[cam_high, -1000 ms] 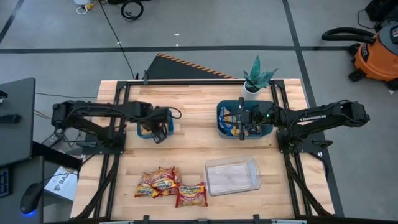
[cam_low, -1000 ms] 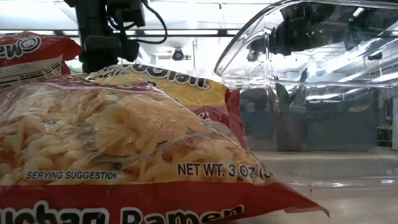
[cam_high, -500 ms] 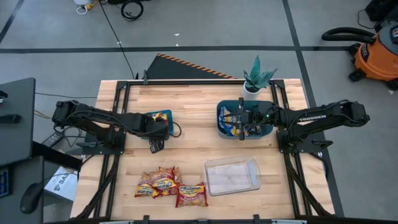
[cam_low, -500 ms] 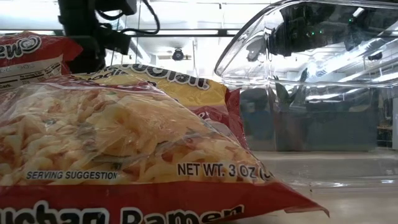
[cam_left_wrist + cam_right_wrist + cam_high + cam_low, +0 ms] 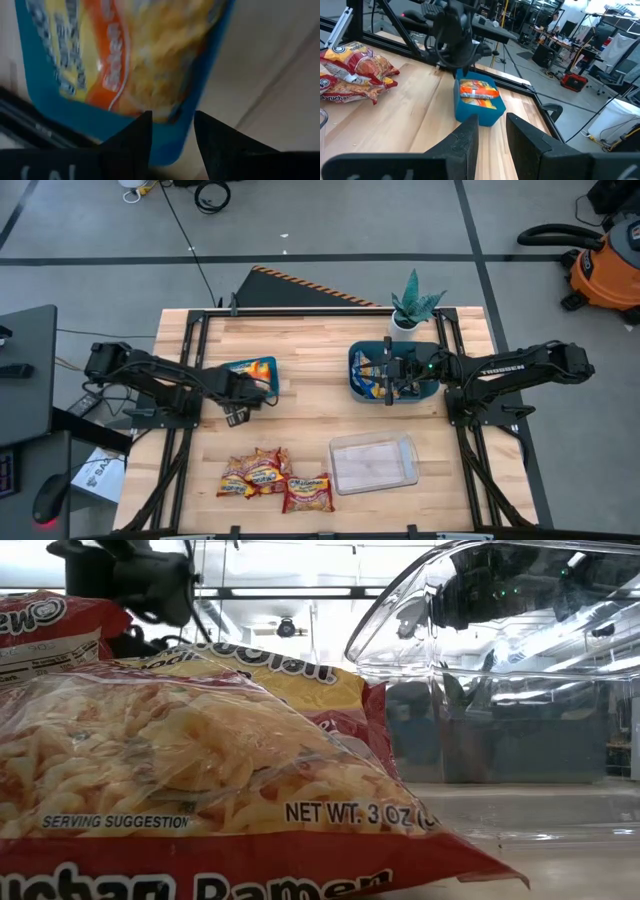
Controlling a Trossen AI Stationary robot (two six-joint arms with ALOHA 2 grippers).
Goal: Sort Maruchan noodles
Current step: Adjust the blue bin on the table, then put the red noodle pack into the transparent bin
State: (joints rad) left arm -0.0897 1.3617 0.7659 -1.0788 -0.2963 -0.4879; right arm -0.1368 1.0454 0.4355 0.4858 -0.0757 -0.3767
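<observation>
**On the wooden surface: packets in two bins and a loose pile**

Near the left edge of the surface (image 5: 310, 340), the left gripper (image 5: 236, 416) hangs just beside the left teal bin (image 5: 250, 377), on the side nearer the front edge; its two dark fingers (image 5: 131, 141) stand apart with nothing between them. Inside that bin lies an orange-and-yellow noodle packet (image 5: 252, 367), seen close up in the left wrist view as well; from the right wrist view it rests flat within the bin's blue walls. At the front of the surface, a pile of red-and-yellow noodle packets (image 5: 270, 478) lies loose, touching one another, just beside a clear plastic container (image 5: 373, 463); the low view looks straight across one of these packets. The right gripper (image 5: 391, 372) sits over the right teal bin (image 5: 356, 372), which holds blue-and-yellow packets (image 5: 372, 380); its fingers (image 5: 465, 142) are parted and hold nothing. A potted plant (image 5: 412, 305) stands behind that bin.
</observation>
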